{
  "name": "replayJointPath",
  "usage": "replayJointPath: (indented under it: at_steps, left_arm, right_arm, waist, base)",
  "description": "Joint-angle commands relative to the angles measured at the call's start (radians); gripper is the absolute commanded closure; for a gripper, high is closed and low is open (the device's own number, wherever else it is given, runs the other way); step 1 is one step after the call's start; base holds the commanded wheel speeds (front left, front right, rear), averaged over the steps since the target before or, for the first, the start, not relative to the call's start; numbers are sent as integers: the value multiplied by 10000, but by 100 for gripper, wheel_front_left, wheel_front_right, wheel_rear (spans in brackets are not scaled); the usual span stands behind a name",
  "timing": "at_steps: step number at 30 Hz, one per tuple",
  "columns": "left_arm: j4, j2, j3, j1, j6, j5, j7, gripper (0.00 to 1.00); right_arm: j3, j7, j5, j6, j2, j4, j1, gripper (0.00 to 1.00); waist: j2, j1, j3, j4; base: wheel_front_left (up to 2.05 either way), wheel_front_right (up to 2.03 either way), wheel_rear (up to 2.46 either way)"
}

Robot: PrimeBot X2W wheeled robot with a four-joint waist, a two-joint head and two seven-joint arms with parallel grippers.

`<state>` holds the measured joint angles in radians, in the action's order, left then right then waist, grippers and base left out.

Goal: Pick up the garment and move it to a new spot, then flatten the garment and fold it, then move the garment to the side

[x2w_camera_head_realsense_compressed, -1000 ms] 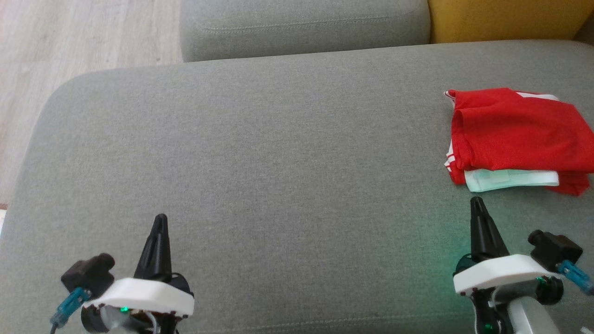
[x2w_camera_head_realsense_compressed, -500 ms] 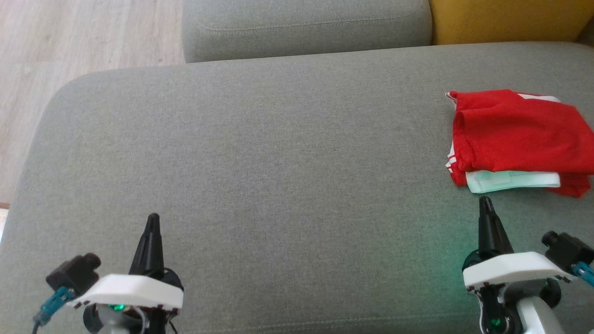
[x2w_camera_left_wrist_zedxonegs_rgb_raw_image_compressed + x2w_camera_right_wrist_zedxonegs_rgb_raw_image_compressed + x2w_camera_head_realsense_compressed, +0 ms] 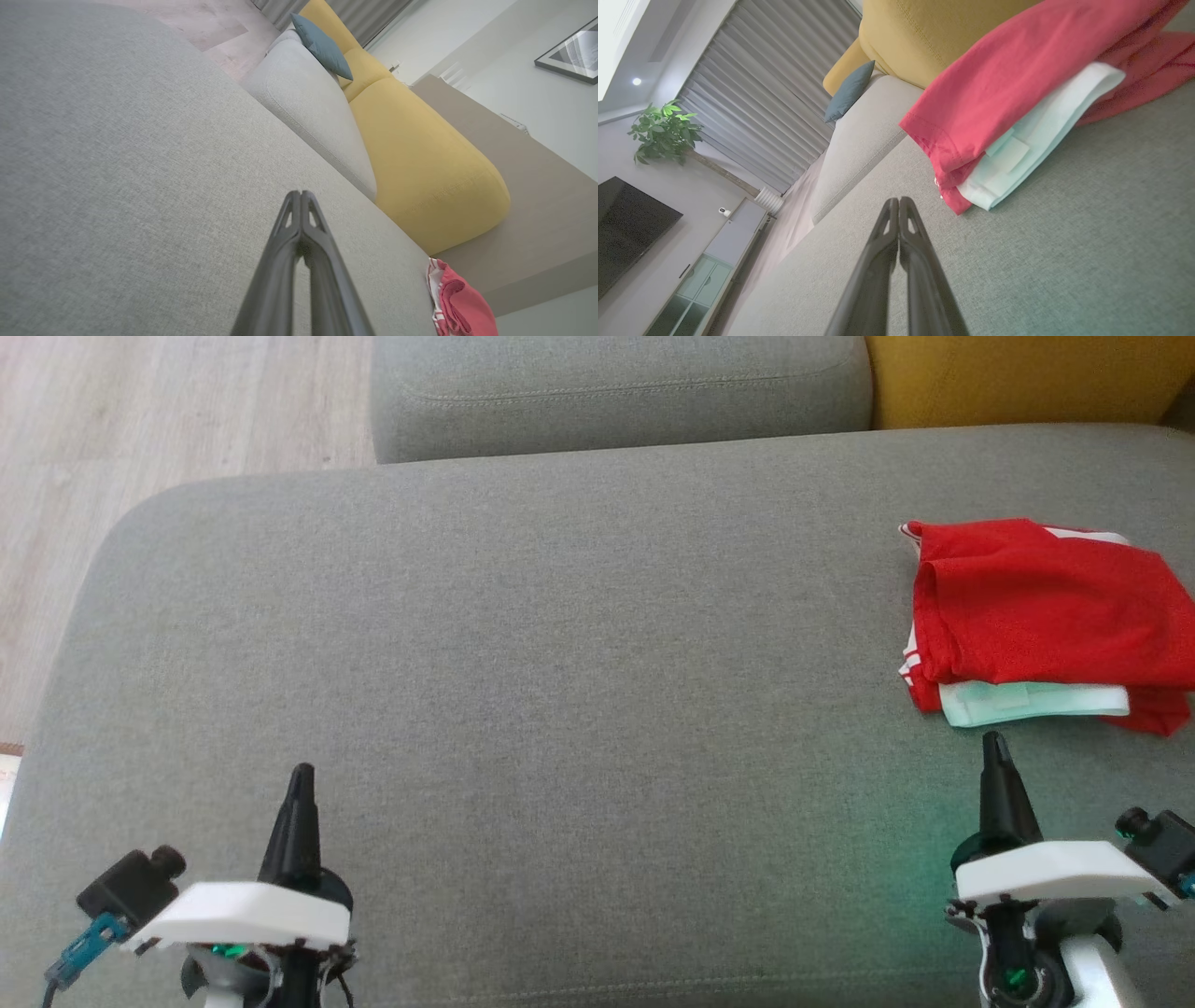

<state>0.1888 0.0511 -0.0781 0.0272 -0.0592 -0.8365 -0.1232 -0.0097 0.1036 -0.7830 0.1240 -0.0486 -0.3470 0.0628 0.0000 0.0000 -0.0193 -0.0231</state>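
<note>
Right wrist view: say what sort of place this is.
Probably a home living room: a grey sofa, a TV above a low cabinet, and a potted plant by the curtains.

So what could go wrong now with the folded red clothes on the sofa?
1. The shut right fingers point at the red clothes from close by, without touching them. A forward nudge might push the pile and spoil the fold.
2. The fold looks loose: a white band sticks out underneath and the top layer bulges, so it may slump open if the sofa is jostled.
</note>
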Motion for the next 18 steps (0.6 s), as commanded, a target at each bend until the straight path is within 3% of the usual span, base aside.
replayJointPath:
  at_steps: [1,18]
  left_arm:
    - [-271,184,292,-555,-95,-334,70,100]
    - [-70,218,582,-742,-249,-2263,548,100]
  right_arm:
    - [13,-102,-366,30,-104,399,443,100]
    - [-214,-587,-2354,40,-108,556,442,100]
  waist:
    - [0,0,4,6]
    - [0,0,43,62]
  base:
    - [0,0,0]
    - [0,0,0]
